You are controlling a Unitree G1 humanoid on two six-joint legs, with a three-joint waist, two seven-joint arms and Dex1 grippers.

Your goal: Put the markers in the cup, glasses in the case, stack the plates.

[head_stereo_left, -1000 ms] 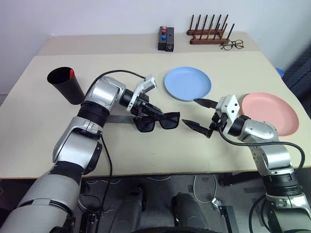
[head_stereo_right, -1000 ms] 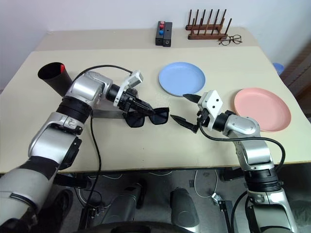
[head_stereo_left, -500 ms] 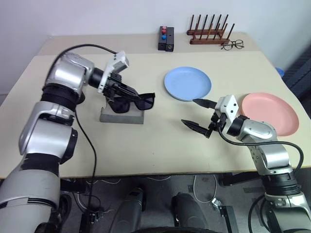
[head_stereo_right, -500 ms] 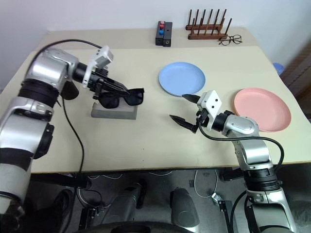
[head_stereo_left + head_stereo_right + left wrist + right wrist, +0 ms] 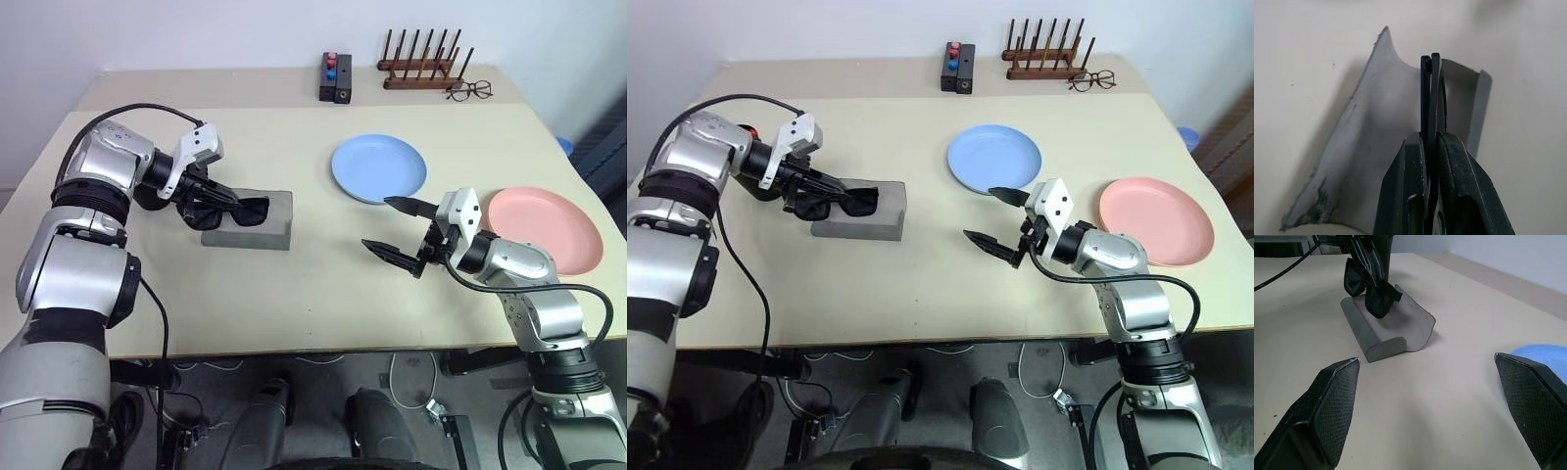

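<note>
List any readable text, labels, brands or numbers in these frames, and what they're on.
None readable.
Flat grey rectangular case: no print shows.
Black sunglasses in the shut left claw: no logo shows.
Light blue round plate and salmon pink round plate: plain.
Black block with red and blue knobs: any marking is too small to read.
</note>
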